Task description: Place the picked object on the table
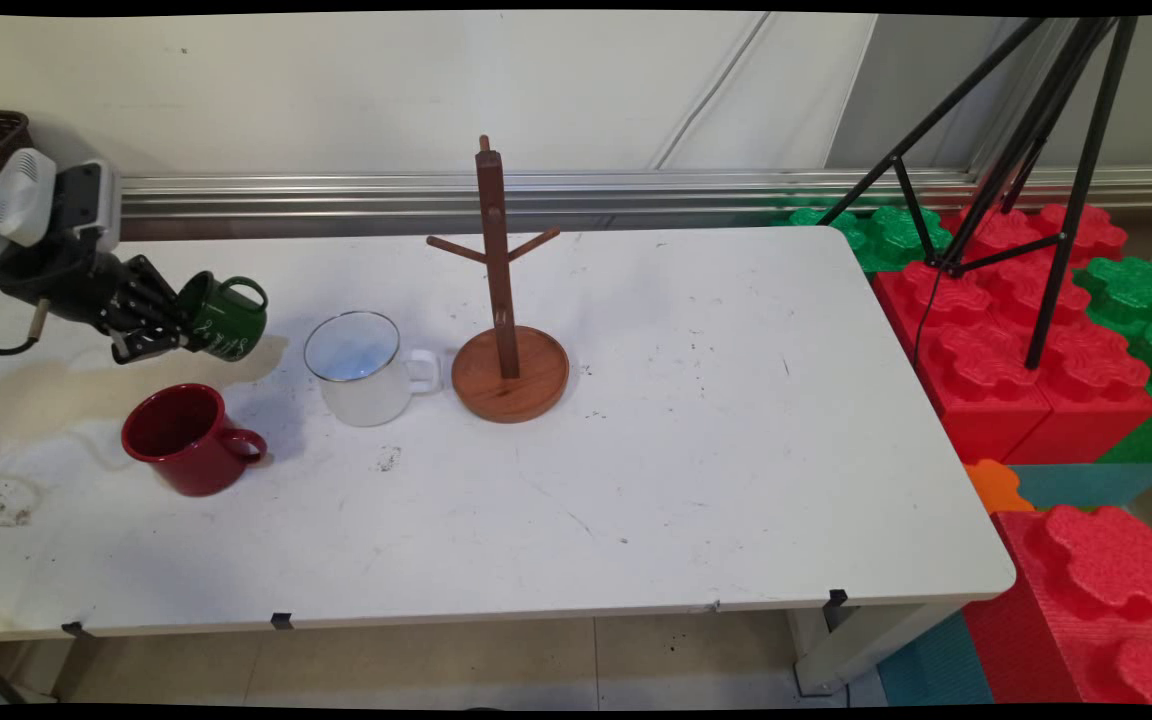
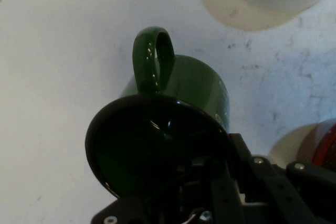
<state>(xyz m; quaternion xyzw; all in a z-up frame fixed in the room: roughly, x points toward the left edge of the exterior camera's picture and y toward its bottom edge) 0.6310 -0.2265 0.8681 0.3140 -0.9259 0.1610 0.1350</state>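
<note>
My gripper (image 1: 176, 325) is shut on the rim of a green enamel mug (image 1: 226, 318), holding it tilted above the table's left side. In the hand view the green mug (image 2: 173, 108) fills the middle, its dark mouth toward the camera and its handle (image 2: 153, 59) pointing up; one finger reaches inside the mouth. Below it on the table stands a red mug (image 1: 186, 437). To the right stands a white mug (image 1: 361, 370), handle toward a wooden mug tree (image 1: 504, 300) with bare pegs.
The white table (image 1: 696, 480) ends at the right beside red and green foam blocks (image 1: 1026, 340) and a black tripod (image 1: 1036, 150). A metal rail (image 1: 636, 185) runs along the wall behind the table.
</note>
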